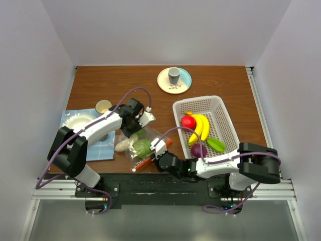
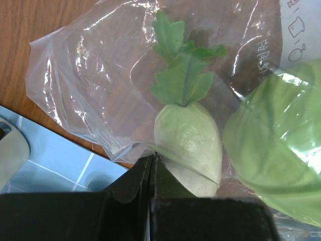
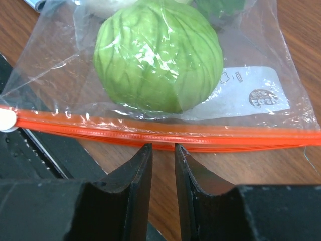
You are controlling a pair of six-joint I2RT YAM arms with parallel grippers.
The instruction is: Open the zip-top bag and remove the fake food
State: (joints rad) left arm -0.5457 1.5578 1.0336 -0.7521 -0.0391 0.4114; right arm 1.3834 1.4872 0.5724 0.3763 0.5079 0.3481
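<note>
The clear zip-top bag (image 1: 136, 153) lies at the table's front edge between both arms, its orange zip strip (image 3: 200, 136) towards the right arm. Inside are a green cabbage (image 3: 158, 55) and a pale radish with green leaves (image 2: 188, 140). My left gripper (image 2: 152, 159) is shut on a fold of the bag's plastic at the far side. My right gripper (image 3: 163, 148) has its tips at the zip strip, jaws a narrow gap apart with only table between them. More fake food, a banana bunch (image 1: 200, 128), a red fruit (image 1: 188, 122), a green piece (image 1: 216, 144) and a purple piece (image 1: 198, 150), lies in the white basket (image 1: 198, 101).
A plate (image 1: 183, 85) with a grey cup (image 1: 173, 75) stands at the back. A blue cloth (image 1: 70, 118) with a white dish (image 1: 80, 122) and a small bowl (image 1: 103, 106) lie at the left. The zip's white slider (image 3: 6, 121) sits at the strip's left end.
</note>
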